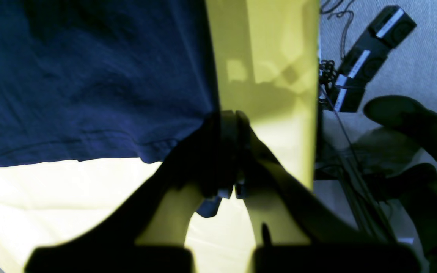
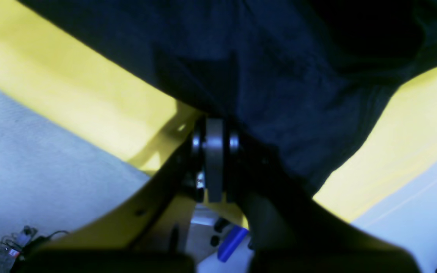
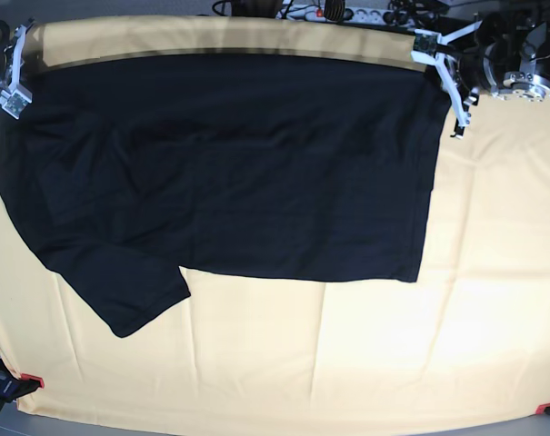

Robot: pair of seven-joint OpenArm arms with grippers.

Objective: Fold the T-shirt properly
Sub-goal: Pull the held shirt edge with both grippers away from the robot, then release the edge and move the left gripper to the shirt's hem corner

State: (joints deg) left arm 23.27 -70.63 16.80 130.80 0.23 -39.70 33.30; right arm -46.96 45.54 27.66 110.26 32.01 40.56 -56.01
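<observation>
The black T-shirt [image 3: 238, 173] lies spread across the yellow cloth, with its hem on the right and one sleeve [image 3: 129, 300] pointing to the front left. My left gripper [image 3: 429, 50] is at the shirt's far right corner. In the left wrist view the left gripper [image 1: 230, 125] is shut on the T-shirt's [image 1: 89, 76] hem corner. My right gripper [image 3: 15, 91] is at the far left corner. In the right wrist view the right gripper [image 2: 214, 131] is shut on the edge of the T-shirt [image 2: 279, 76]. A shadow band runs under the far edge.
The pale yellow cloth [image 3: 347, 354] covers the table and is held by red clamps [image 3: 29, 380] at the front corners. A power strip and cables [image 3: 347, 11] lie behind the far edge. Black boxes [image 1: 374, 49] rest on the grey floor beside the table.
</observation>
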